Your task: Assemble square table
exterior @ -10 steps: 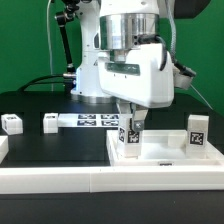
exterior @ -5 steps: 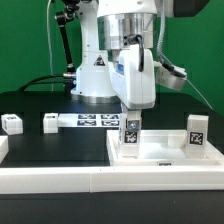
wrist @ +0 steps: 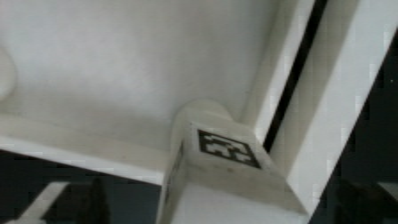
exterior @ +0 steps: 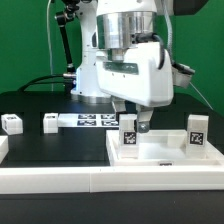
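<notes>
The gripper [exterior: 133,120] is seen spread wide, with nothing gripped. Between its parted fingers an upright leg [exterior: 128,137] is planted on the square table top [exterior: 165,158], which is set by the worktop's [exterior: 40,145] near edge. Contact cannot be told.

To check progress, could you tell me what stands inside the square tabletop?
In the tabletop, one leg stands upright at the open hand, another leg toward the exterior view's right. How their bases are seated cannot be seen.
</notes>
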`<action>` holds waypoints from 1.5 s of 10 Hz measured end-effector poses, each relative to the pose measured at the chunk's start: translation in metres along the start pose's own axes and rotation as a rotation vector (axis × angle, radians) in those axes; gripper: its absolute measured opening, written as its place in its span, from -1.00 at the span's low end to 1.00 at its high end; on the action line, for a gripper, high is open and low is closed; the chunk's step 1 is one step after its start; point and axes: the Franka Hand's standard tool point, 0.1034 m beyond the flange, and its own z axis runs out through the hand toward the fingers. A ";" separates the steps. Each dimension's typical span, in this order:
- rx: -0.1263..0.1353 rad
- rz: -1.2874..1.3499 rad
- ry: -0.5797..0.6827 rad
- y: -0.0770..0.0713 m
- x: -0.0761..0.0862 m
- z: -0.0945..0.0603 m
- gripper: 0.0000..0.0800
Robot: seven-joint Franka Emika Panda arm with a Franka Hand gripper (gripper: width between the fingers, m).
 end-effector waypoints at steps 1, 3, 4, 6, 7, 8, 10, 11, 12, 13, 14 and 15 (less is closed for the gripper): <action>0.013 -0.095 0.010 0.000 0.004 0.000 0.62; 0.010 -0.230 0.011 0.001 0.003 0.000 0.62; 0.010 -0.317 0.011 0.001 0.003 0.000 0.62; -0.009 -0.492 0.014 0.001 0.002 0.000 0.62; -0.016 -0.580 0.012 0.000 0.002 -0.001 0.62; -0.020 -0.627 0.016 -0.001 0.002 -0.001 0.62; -0.051 -0.855 0.033 -0.002 -0.001 -0.001 0.62; -0.054 -0.945 0.032 -0.001 0.001 -0.001 0.62; -0.055 -1.010 0.031 -0.001 0.002 -0.001 0.62; -0.057 -1.071 0.031 -0.001 0.001 -0.001 0.62; -0.059 -1.127 0.030 -0.001 0.001 -0.001 0.62; -0.060 -1.159 0.029 -0.001 0.001 -0.001 0.62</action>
